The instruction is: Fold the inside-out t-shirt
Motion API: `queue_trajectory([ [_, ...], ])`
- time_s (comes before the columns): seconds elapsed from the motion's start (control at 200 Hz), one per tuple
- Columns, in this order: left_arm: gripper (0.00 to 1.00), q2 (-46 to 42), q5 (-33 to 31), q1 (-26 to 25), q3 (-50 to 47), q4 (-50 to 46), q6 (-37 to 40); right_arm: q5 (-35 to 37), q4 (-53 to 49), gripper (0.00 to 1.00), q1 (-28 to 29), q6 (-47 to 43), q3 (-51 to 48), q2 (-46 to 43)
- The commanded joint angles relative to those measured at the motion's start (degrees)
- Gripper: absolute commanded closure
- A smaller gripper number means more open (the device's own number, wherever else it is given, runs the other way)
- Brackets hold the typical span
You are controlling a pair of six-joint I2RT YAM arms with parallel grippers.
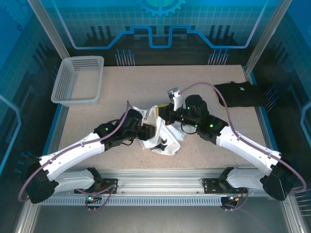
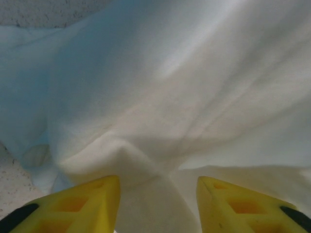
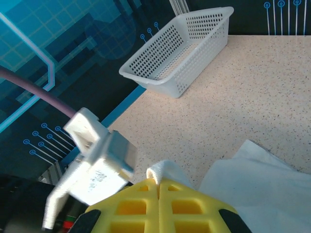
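A white perforated plastic basket [image 1: 77, 82] sits at the far-left edge of the speckled beige tabletop [image 1: 131, 87], with open room beside it. Mid-table, the left gripper [image 2: 158, 182], jaws parted, straddles a soft fold of the wrinkled white cotton t-shirt [image 1: 163, 141]. The right gripper [image 3: 159, 182] pinches a sliver of it. A black folded garment [image 1: 240, 94] lies far right.

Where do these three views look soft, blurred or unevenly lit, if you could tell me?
Left wrist: the t-shirt sits so close that it looks soft and low in contrast, bluish on the left, warmer on the right. Right wrist: the white connector block is blurred, the basket crisp. Top external: sharp, evenly lit.
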Motion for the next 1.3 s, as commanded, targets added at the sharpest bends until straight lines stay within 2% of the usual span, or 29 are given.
queue_trajectory([
  [0.0, 0.64, 1.45, 0.06, -0.22, 1.50, 2.75, 0.41, 1.39, -0.26, 1.00, -0.93, -1.48, 0.21, -2.04],
  [0.11, 0.84, 0.57, 2.03, 0.10, 1.45, 5.47, 2.19, 3.34, -3.14, 1.00, -1.28, -3.32, 0.10, -3.87],
  [0.175, 0.91, -1.83, 4.89, 0.48, 0.27, 8.29, 3.44, 5.24, -5.81, 1.00, -1.63, -5.04, -0.13, -5.16],
  [0.295, 0.91, -8.44, 12.31, 2.27, -3.22, 14.18, 5.39, 6.92, -11.48, 1.00, -3.40, -7.93, -0.99, -7.58],
  [0.445, 0.92, -15.86, 20.90, 6.10, -7.96, 22.91, 4.69, 2.48, -14.96, 1.00, -6.33, -9.60, -2.28, -9.51],
  [0.555, 0.93, -17.08, 27.16, 8.33, -10.10, 29.90, 2.47, -1.52, -15.85, 0.97, -6.75, -9.80, -2.06, -8.78],
  [0.65, 0.95, -16.54, 29.56, 9.25, -10.82, 33.48, 1.21, -3.12, -19.19, 0.91, -6.74, -10.09, -0.29, -6.78],
  [0.775, 0.97, -17.13, 28.95, 10.23, -12.53, 37.83, -1.79, -0.59, -26.90, 0.83, -7.00, -11.69, 2.47, -4.67],
  [0.935, 0.98, -18.01, 25.38, 10.48, -16.71, 48.28, -11.15, 2.49, -31.18, 0.77, -6.54, -15.93, 2.60, -6.90],
  [1.075, 0.99, -17.40, 21.46, 10.13, -18.31, 51.33, -19.00, 1.75, -27.11, 0.70, -3.60, -20.40, -0.07, -12.72],
  [1.175, 1.00, -17.60, 19.00, 8.51, -17.81, 48.36, -17.46, -2.56, -20.55, 0.65, -1.92, -20.24, -2.67, -15.54],
  [1.295, 1.00, -17.42, 17.37, 6.61, -17.26, 46.53, -15.31, -5.77, -16.74, 0.63, 0.07, -19.39, -2.73, -13.11],
])
